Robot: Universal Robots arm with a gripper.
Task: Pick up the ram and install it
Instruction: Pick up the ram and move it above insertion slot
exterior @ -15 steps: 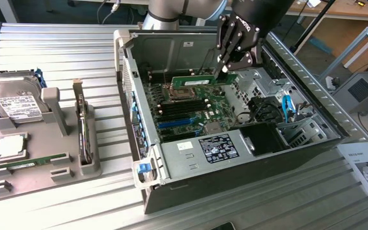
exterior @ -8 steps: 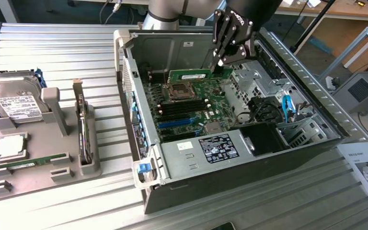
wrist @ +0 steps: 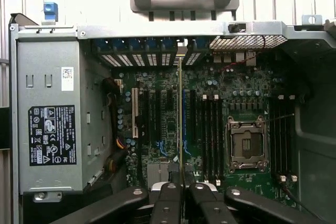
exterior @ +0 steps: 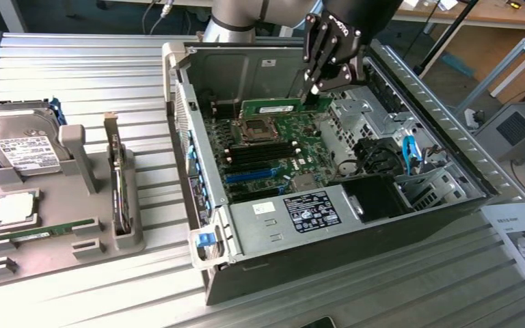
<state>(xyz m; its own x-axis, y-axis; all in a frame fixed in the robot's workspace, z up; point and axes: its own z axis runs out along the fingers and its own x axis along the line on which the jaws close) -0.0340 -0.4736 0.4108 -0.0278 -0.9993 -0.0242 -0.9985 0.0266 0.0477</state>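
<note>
The ram (exterior: 272,108) (wrist: 180,119) is inside the open case (exterior: 182,102) (wrist: 157,29), held with a long edge down above the far end of the motherboard (exterior: 272,147) (wrist: 168,124), just beyond the processor socket (exterior: 255,127) (wrist: 247,142). The hand (exterior: 314,92) (wrist: 181,187) pinches it, the fingers pressed together on the thin board. In the wrist view the stick shows edge-on as a thin line running out from between the fingertips across the board, beside the rows of black slots (wrist: 210,135). In the exterior view the grip sits at the stick's end towards the exterior view's right, and the rest reaches out to that view's left. Its lower edge hangs well clear of the motherboard. The arm (exterior: 240,17) comes in from behind the case, its wrist turned downward so that the black hand reaches steeply into the case close to the rear wall. The power supply (exterior: 308,208) (wrist: 50,119) fills the near end of the case. On the worktop (exterior: 107,61), well apart to the exterior view's left, a grey tray (exterior: 107,246) carries a hard drive (exterior: 21,140).
</note>
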